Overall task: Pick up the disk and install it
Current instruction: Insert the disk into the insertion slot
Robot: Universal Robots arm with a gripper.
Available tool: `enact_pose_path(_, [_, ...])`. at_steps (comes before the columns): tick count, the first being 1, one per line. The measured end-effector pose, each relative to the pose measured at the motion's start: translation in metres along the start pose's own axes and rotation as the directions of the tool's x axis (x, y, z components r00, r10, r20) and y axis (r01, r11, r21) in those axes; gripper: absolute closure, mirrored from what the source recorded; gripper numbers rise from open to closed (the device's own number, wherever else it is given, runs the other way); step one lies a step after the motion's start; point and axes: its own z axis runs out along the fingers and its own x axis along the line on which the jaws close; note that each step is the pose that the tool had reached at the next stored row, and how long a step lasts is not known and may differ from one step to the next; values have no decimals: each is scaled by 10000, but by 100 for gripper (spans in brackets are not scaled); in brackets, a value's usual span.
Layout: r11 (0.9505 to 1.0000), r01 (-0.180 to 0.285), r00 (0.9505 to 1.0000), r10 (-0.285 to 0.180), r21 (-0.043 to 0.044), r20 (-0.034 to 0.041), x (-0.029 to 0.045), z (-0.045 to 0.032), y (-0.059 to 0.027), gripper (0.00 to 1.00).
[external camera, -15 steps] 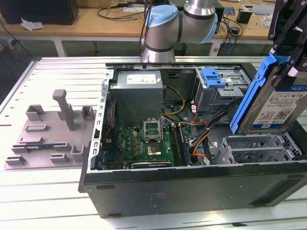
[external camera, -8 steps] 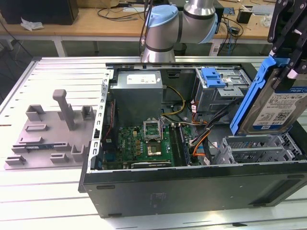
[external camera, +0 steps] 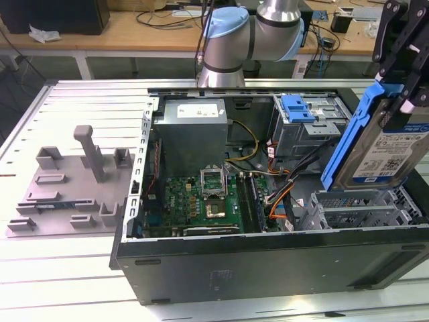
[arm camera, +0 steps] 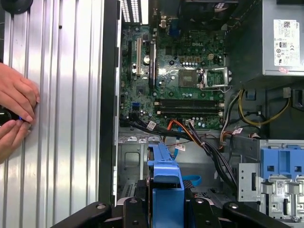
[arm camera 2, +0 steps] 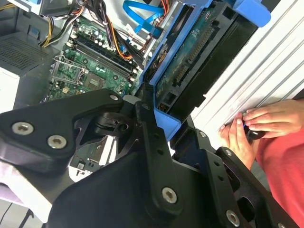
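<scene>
The gripper [external camera: 402, 100] was clamped on the disk [external camera: 383, 153], which hung tilted on edge, with the open computer case [external camera: 268, 263] directly beneath the gripper.

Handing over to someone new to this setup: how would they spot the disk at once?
Find the open computer case on the slatted table. At its end on the exterior view's right, the gripper holds the disk tilted over that end. Unlike the grey cage with its blue latch, it is a flat silver drive with a white-and-blue label in a blue frame.
</scene>
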Motion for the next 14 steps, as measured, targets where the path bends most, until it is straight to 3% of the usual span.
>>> enact_pose_path(14, [10000,98,10000,-98,13,-8,1,49,-2,64])
